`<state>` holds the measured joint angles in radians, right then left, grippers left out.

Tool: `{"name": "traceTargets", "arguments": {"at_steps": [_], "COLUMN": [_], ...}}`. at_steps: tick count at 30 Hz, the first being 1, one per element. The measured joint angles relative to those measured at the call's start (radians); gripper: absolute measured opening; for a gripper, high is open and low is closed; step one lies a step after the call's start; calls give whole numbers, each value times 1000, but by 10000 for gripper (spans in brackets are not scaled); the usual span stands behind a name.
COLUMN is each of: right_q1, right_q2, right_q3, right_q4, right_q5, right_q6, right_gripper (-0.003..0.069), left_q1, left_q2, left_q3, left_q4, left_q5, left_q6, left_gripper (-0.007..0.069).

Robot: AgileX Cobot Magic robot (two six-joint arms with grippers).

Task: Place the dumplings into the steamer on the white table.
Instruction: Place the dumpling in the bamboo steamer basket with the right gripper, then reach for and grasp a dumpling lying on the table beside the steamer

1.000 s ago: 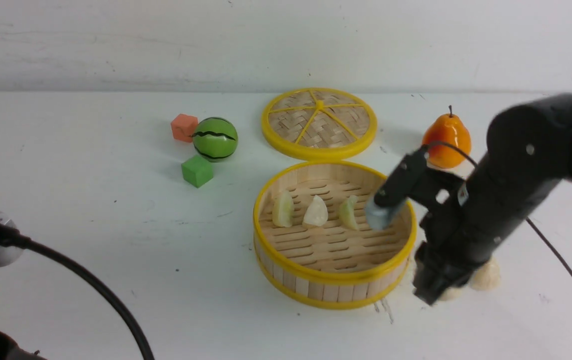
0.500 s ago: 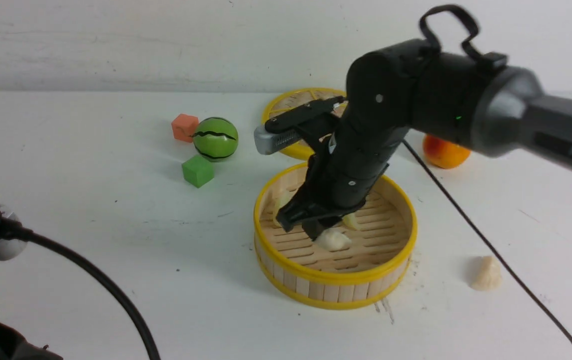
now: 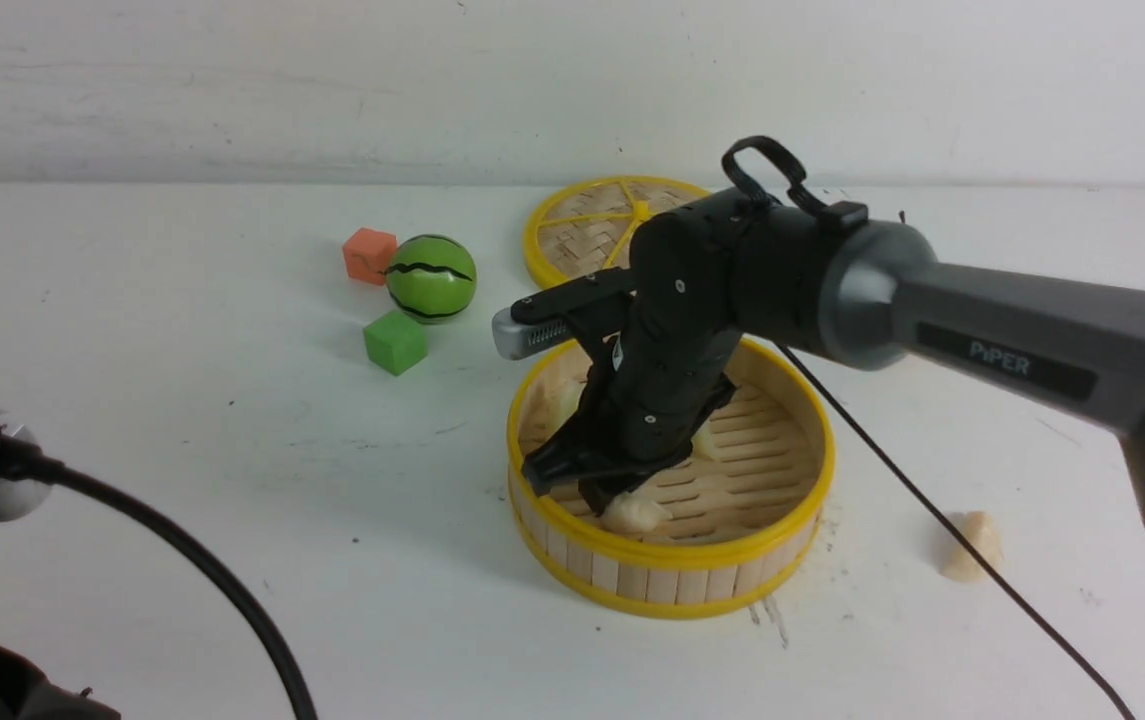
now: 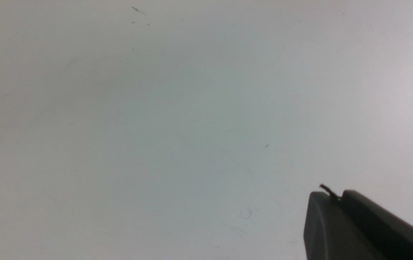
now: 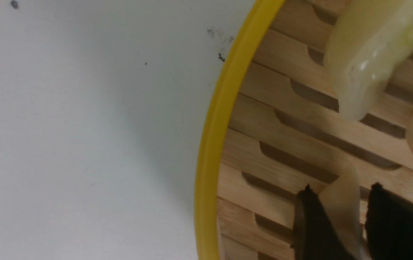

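Front view: on the large white table stands the round bamboo steamer with yellow rims, and the black right gripper reaches into it, jaws either side of a small cream crescent dumpling resting on the slatted floor; whether they grip it or merely flank it, I cannot tell. This looks like the release step: next, lift clear and fetch the pale dumpling lying on the table right of the steamer; the left gripper is pinched closed, holding nothing

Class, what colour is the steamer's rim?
Yellow; the steamer's rim shows best in the front view.
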<state>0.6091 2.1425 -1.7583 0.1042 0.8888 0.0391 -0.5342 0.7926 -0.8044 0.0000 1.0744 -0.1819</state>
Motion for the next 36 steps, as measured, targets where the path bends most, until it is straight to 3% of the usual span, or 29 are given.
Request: {"name": "traceTargets", "arguments": {"at_steps": [4,9,15,22,26,30,36], "right_q1": [0,0,-30,-191,-321,-421,-493], "right_q2": [-30,-135,-276,-424,-459,-458,-434], "right_q3": [-32,-98,-77,144,372,556,646], "right_q4": [-6,-104,-214,-172,-118,-90,-88], "right_q5": [61,266,344,346,254,54,-150], "right_q6": [1,-21,-39,-16,16,142,297], "right_gripper": [400,510,521,523,523,523,523], "left_q1": [0,0,0,0,0,0,0], "left_q2": [0,0,0,0,0,0,0], "left_q3": [0,0,0,0,0,0,0], "left_q4": [0,0,0,0,0,0,0], "left_q5": [-5,-6,-10,-10,-10,-10,-11], "left_q6": [0,0,0,0,0,0,0], "left_gripper": [39,40,46,50,56,59,66]}}
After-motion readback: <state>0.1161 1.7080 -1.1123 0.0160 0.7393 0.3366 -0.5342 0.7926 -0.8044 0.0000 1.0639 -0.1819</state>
